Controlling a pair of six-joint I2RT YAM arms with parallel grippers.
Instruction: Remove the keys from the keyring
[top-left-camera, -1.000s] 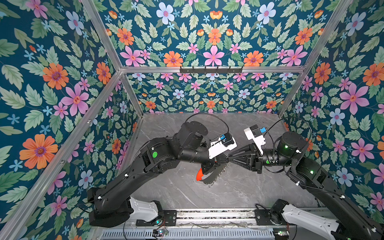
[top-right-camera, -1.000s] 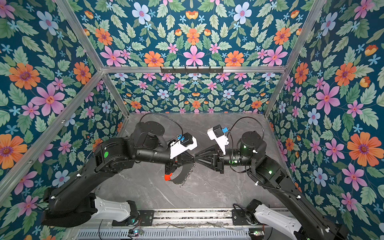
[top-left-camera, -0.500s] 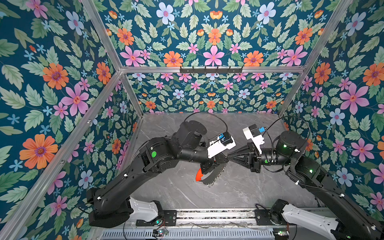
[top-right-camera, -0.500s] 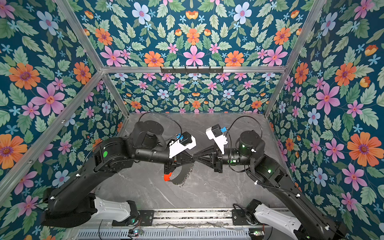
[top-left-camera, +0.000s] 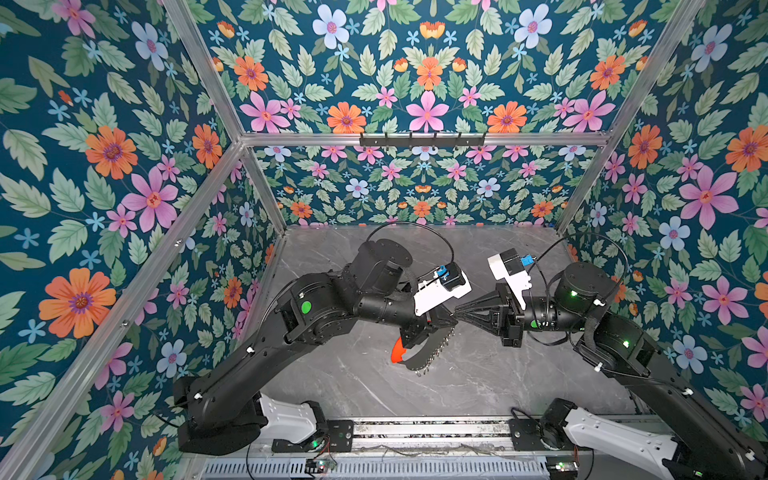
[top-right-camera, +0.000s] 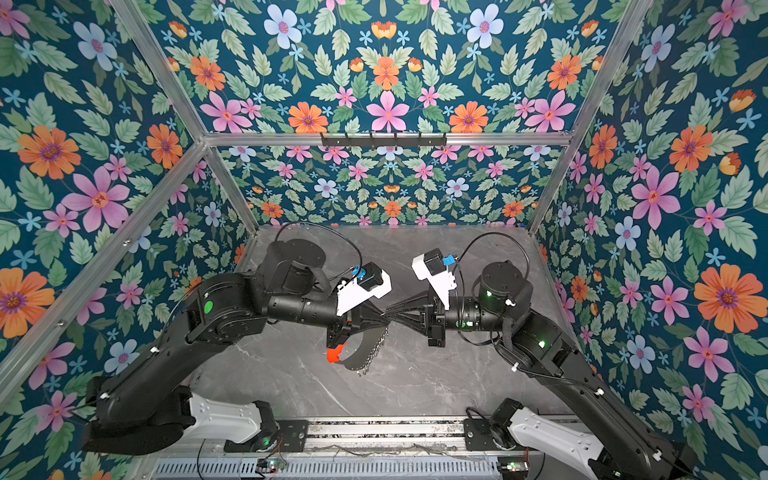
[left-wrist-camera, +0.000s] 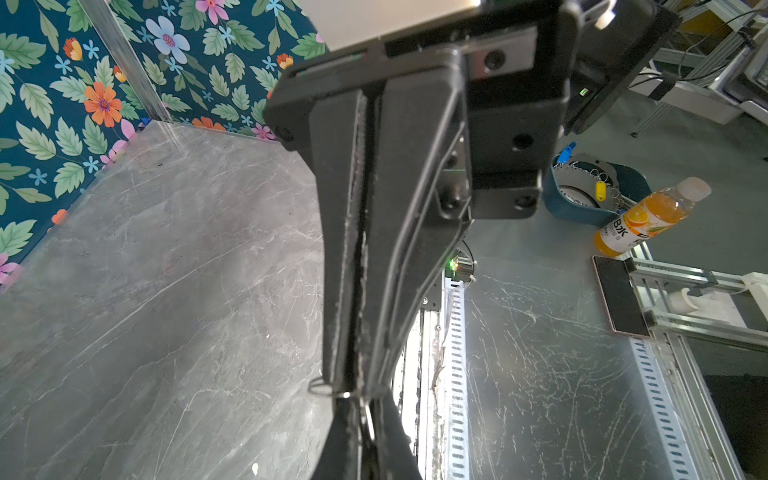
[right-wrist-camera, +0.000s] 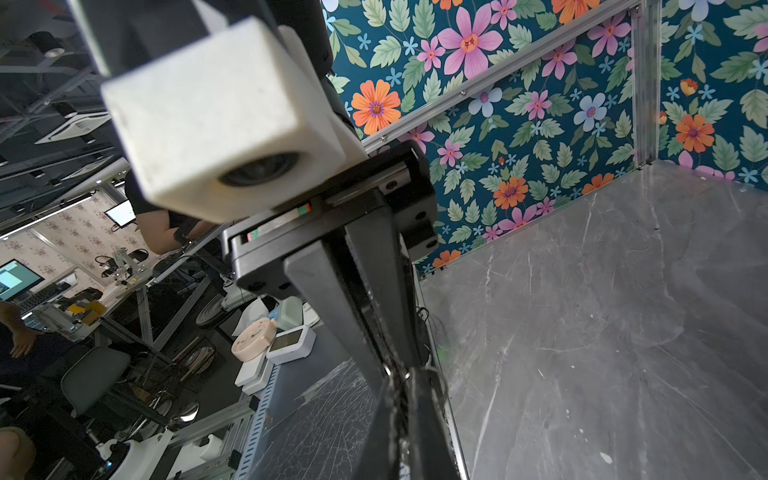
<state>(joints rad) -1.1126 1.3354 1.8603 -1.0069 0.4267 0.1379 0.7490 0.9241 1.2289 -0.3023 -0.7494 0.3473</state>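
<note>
Gripping the keyring (top-left-camera: 422, 360), left end effector (top-left-camera: 449, 318) dangles it lengthwise downward; right end effector (top-left-camera: 462, 310) pinched shut

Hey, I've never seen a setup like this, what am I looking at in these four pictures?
Two black robot arms work over a grey marble table inside flowered walls. Two pictures look down from overhead, nearly the same view; the other two come from a camera on each arm's wrist. Each arm ends in a two-fingered tool. The left tool is shut on the keyring, a grey crescent with a red strip and a fringe of loops, hanging clear of the table. The right tool is shut, tip to tip with the left, beside a small wire loop; any key is too tiny to make out. Nothing lies on the table itself.
</note>
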